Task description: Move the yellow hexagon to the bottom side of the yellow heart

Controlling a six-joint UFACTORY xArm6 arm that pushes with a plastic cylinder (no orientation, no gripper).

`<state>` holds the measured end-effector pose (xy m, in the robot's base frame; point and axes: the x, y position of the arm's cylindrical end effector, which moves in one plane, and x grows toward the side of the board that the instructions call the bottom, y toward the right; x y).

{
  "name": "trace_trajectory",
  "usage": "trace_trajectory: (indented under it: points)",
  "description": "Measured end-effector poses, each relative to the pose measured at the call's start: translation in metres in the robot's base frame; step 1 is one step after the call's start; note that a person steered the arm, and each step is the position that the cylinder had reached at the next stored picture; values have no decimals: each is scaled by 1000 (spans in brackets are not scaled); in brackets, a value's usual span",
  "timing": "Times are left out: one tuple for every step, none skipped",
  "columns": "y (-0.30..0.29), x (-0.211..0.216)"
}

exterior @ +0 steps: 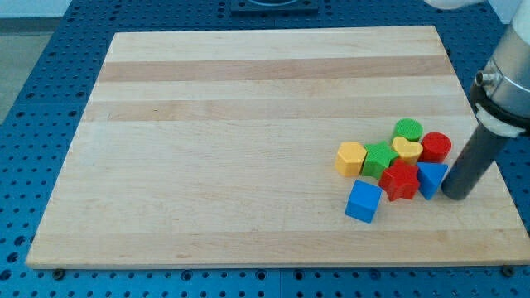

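Note:
The yellow hexagon (350, 157) lies at the left end of a tight cluster of blocks on the right side of the board. The yellow heart (407, 149) sits in the middle of that cluster, two blocks to the hexagon's right, with a green star (380, 159) between them. My tip (456, 195) rests on the board at the cluster's right edge, just right of a blue triangle (431, 178) and well right of the hexagon.
A green cylinder (407, 129) is above the heart, a red cylinder (436, 147) to its right, a red star (401, 180) below it. A blue cube (363, 201) lies below the cluster. The wooden board (248, 124) sits on a blue perforated table (33, 91).

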<state>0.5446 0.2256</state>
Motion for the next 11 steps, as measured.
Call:
trace_trajectory:
  points:
    - [6,-6]
    - [4,-26]
    - [5,-34]
    - [53,-12]
    - [-6,36]
    - [-104,40]
    - [-145,35]
    - [-152,10]
    - [-152,5]
    - [-152,17]
    - [-149,12]
